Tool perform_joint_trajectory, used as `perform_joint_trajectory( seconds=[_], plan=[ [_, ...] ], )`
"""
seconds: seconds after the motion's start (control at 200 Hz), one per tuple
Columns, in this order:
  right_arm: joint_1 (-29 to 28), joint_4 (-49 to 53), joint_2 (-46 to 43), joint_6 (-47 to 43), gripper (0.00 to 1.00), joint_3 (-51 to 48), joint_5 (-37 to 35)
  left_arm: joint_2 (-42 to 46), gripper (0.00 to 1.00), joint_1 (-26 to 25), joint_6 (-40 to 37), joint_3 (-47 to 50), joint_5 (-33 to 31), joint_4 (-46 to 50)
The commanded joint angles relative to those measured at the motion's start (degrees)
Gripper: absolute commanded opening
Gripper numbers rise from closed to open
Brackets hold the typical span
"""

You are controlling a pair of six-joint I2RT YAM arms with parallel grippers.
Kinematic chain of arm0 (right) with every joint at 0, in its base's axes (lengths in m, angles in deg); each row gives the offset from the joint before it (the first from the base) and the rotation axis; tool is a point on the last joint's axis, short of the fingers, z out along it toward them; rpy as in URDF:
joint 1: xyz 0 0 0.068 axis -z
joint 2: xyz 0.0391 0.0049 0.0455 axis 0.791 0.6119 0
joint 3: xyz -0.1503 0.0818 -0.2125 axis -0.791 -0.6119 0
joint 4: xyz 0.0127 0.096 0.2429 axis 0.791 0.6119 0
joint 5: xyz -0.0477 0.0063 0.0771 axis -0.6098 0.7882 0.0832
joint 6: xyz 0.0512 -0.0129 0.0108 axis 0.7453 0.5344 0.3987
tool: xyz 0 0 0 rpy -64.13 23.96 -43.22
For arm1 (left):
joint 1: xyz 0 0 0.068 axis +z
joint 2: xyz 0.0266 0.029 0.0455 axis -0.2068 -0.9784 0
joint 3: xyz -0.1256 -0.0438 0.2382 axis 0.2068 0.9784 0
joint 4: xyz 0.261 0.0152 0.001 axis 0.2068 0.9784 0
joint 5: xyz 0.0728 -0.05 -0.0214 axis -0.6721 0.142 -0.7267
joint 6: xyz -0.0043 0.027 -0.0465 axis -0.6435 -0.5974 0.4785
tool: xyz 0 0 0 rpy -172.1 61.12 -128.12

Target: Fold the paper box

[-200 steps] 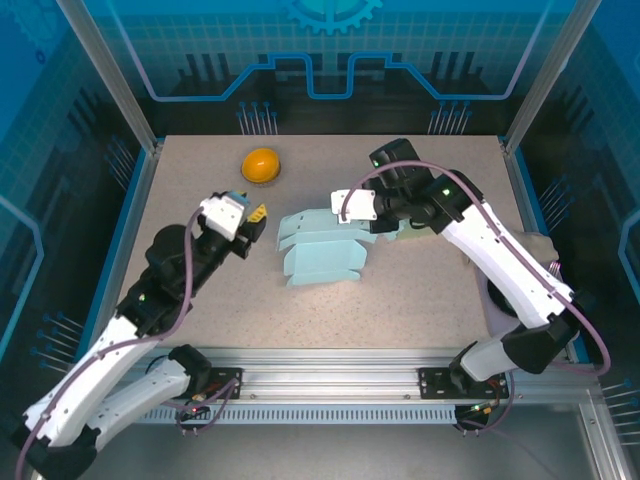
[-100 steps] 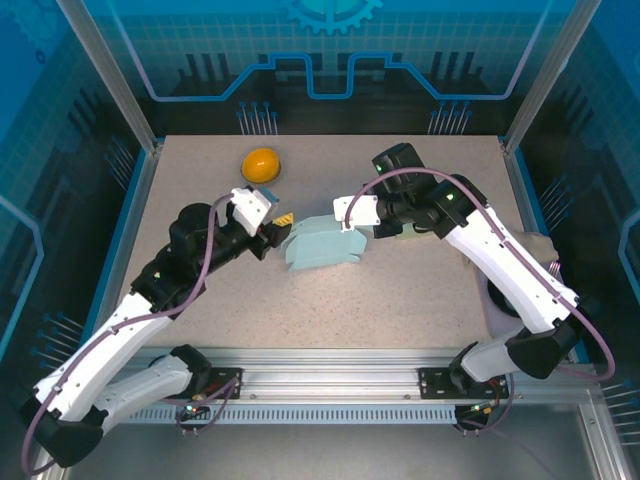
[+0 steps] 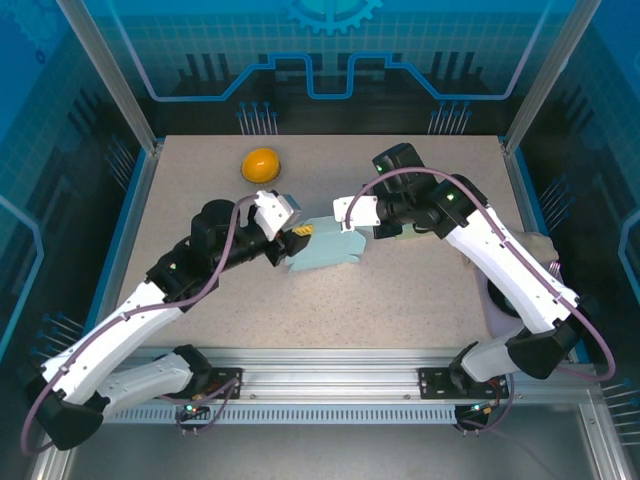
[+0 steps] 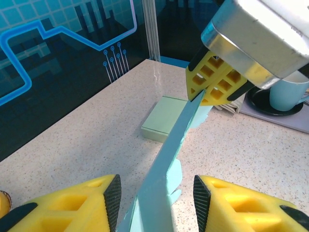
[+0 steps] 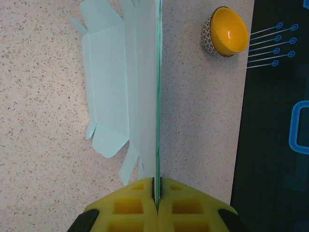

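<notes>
- Speckled tabletop [image 3: 420,290] inside blue panel walls, with an orange bowl [image 3: 260,164] at its far left.
- My right gripper [image 5: 157,186] is clamped on the paper box [image 3: 325,250], holding the pale blue sheet up on edge mid-table.
- My left gripper [image 4: 154,193] stands parted, with a finger either side of the sheet's other end (a gap shows on both sides).

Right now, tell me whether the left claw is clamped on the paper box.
No: the left claw straddles the paper box with its fingers apart, gaps showing on both sides.
</notes>
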Motion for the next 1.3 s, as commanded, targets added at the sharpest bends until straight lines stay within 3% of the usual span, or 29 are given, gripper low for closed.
perform_joint_trajectory(
  seconds=[0.0, 0.24, 0.415, 0.7, 1.05, 1.296],
  plan=[
    [-1.1, 1.8, -1.4, 0.6, 0.0, 0.4, 1.6, 1.1, 0.47, -0.4, -0.4, -1.9, -2.4, -1.6],
    [-1.3, 2.3, -1.5, 0.9, 0.0, 1.3, 4.1, -0.3, 0.47, -0.4, -0.4, -3.1, 1.0, 1.3],
    [-1.4, 2.6, -1.4, 0.5, 0.0, 0.5, 1.9, 3.8, 0.46, 0.2, 1.4, -2.7, -7.2, -1.7],
    [-1.4, 2.4, -1.3, 0.6, 0.0, 0.1, 2.2, 2.1, 0.45, 1.2, 4.1, -3.3, -9.8, 3.1],
    [-1.3, 2.5, -1.2, 1.4, 0.0, 0.6, 2.4, -0.3, 0.45, 0.6, 7.9, -2.3, 1.8, 1.5],
    [-1.5, 3.9, 0.2, 2.8, 0.0, 3.5, 4.8, -1.8, 0.45, 0.0, 12.9, -0.8, 3.2, -2.6]
  ],
)
